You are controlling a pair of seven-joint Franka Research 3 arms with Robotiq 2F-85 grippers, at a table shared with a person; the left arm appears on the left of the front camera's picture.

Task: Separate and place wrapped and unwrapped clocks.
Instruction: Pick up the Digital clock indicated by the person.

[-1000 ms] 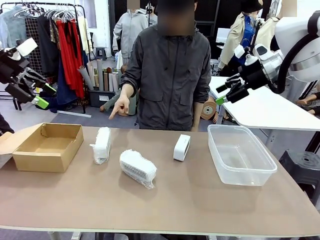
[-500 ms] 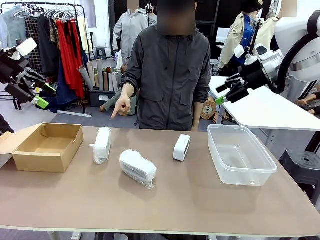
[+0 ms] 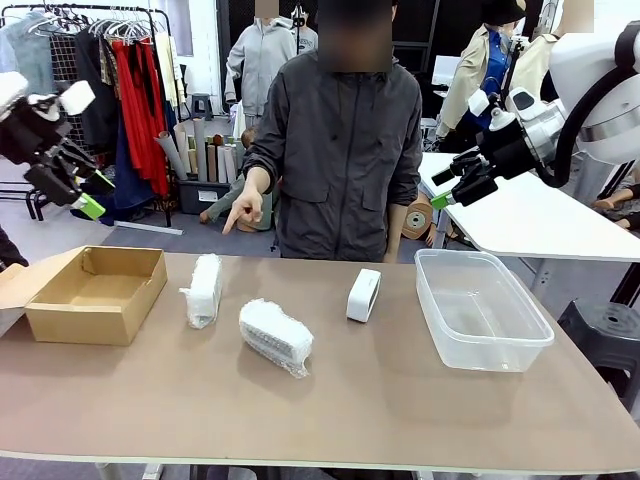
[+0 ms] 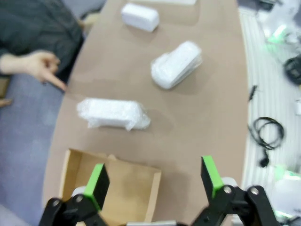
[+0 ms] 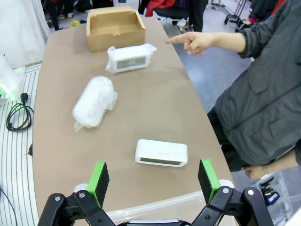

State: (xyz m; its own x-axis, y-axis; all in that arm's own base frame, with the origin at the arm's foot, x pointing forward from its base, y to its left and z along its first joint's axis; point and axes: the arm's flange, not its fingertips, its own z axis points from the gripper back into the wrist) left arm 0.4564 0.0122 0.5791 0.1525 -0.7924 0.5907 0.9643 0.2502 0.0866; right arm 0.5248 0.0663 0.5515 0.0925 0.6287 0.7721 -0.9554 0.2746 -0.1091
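**A:** How far along is the sorting?

**B:** Not begun, I'd say. All three clocks lie on the worktop (image 3: 380, 400), and none is in a container. One wrapped clock (image 3: 204, 290) sits just beside the cardboard box (image 3: 85, 325). The other wrapped clock (image 3: 275, 337) lies nearer the robot's edge, toward the middle. The bare clock (image 3: 364, 295) stands on its long edge, near the plastic tub (image 3: 490, 352) but apart from it.

**A:** Anything in the box or the tub?

**B:** Both look empty.

**A:** And the robot?

**B:** The left gripper (image 3: 97, 193) hangs high above the box end, jaws wide apart, holding nothing. The right gripper (image 3: 440, 188) is raised at the tub side, likewise spread and empty. Neither touches a clock.

**A:** The person?

**B:** At the far side, one hand (image 3: 243, 212) points down toward the wrapped clock by the box, without touching it.

**A:** So what's left?

**B:** Everything: three pick-ups and three placings. My guess is the wrapped ones go in one container and the bare one in the other. I can't tell which goes where.
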